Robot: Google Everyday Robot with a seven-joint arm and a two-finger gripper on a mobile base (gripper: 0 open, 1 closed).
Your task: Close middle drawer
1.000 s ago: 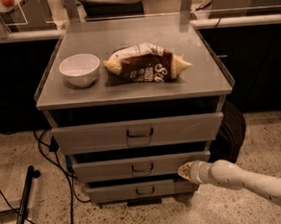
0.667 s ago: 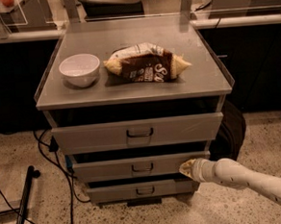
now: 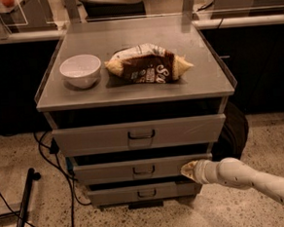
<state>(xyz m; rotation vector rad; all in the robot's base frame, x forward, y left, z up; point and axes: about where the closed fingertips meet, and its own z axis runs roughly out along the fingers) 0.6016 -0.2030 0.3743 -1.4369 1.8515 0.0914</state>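
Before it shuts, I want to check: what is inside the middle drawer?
The middle drawer shows only a dark gap behind its front; the top drawer above covers any contents. The tool is at that front's right end.

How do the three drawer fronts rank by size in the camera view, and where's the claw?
1. top drawer front, clearly largest
2. middle drawer front
3. bottom drawer front, smallest, though only a little under the middle one

The claw is at the right end of the middle drawer front.
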